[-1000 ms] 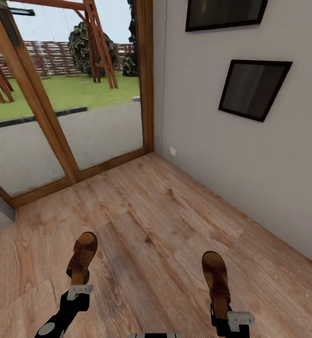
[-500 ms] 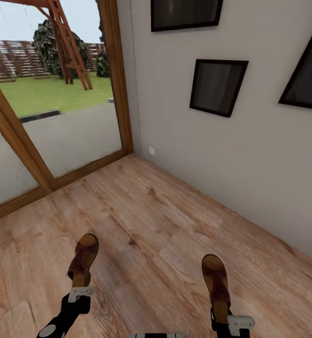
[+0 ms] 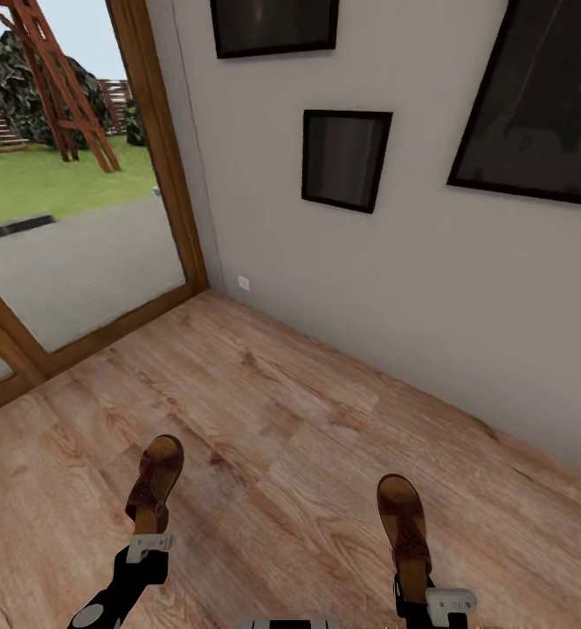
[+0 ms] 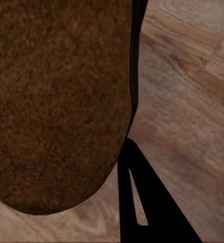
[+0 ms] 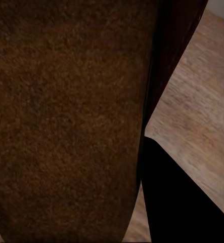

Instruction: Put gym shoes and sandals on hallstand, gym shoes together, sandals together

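— Head view first: where are the sandals placed relative to the grippers?

— One sandal (image 3: 155, 482) is held out in front of the left gripper (image 3: 148, 546), clamped at its heel end, with the toe pointed away and slightly rightward. The other sandal (image 3: 402, 524) is gripped the same way by the right gripper (image 3: 430, 596), its toe pointed straight ahead. Both are carried above the corridor floor (image 3: 281, 437), well apart from each other.

— Is the grasp confirmed by the wrist views?

— In the left wrist view, the brown footbed of the sandal (image 4: 56, 101) is seen close up, with one dark finger (image 4: 142, 202) pressed along its edge. In the right wrist view, the footbed (image 5: 66, 116) is likewise seen against a dark finger (image 5: 177, 197), over wood planks.

— What edges and open room are seen?

— A pale wall (image 3: 412, 288) is met ahead and to the right, hung with dark framed pictures (image 3: 345, 159). A wood-framed glass door (image 3: 80, 245) closes the left side, with paving and grass beyond it. Bare planks lie between the sandals and the wall.
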Available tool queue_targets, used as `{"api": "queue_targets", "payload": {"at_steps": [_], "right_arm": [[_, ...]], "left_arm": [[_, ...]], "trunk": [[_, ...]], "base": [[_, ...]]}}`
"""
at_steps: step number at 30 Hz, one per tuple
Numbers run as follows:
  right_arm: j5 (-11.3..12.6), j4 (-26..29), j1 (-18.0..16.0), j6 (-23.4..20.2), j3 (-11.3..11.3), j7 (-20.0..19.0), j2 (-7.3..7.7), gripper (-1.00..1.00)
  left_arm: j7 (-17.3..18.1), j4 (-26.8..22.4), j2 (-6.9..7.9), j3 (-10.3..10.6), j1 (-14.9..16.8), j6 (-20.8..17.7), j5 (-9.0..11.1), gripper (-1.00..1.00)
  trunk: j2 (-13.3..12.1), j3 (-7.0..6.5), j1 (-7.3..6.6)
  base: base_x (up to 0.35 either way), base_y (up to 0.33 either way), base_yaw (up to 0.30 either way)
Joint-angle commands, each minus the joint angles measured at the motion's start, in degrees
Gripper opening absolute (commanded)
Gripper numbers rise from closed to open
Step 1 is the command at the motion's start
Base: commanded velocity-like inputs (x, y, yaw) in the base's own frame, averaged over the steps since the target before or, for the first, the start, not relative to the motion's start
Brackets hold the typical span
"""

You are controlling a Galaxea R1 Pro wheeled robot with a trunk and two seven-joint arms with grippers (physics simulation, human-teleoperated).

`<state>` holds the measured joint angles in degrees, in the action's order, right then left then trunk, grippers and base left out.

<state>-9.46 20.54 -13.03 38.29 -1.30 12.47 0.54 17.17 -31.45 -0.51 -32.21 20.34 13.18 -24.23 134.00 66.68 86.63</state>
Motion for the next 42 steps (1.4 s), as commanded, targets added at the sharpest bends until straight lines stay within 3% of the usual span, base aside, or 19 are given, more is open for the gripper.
{"api": "queue_targets", "payload": {"at_steps": [1,32,42], "right_arm": [[-0.46,-0.06,-0.05,0.12,-0.11,0.36,-0.01,-1.00],[-0.38,-1.29,-0.07,0.12,-0.11,0.34,-0.19,-1.00],[-0.37,-1.29,-0.06,0.12,-0.11,0.31,-0.05,-1.00]], "left_arm": [[0.41,-0.02,-0.07,-0.48,0.05,0.26,-0.45,-1.00],[0.40,0.67,-0.22,-0.49,0.05,0.22,-0.28,-1.00],[0.41,2.25,-0.92,-0.49,-1.36,0.49,0.81,-1.00]], "trunk": [[0.02,0.04,-0.01],[0.02,0.04,-0.01],[0.02,-0.15,-0.01]], "base": [[0.000,0.000,-0.300],[0.000,0.000,-0.300],[0.000,0.000,-0.299]]}}
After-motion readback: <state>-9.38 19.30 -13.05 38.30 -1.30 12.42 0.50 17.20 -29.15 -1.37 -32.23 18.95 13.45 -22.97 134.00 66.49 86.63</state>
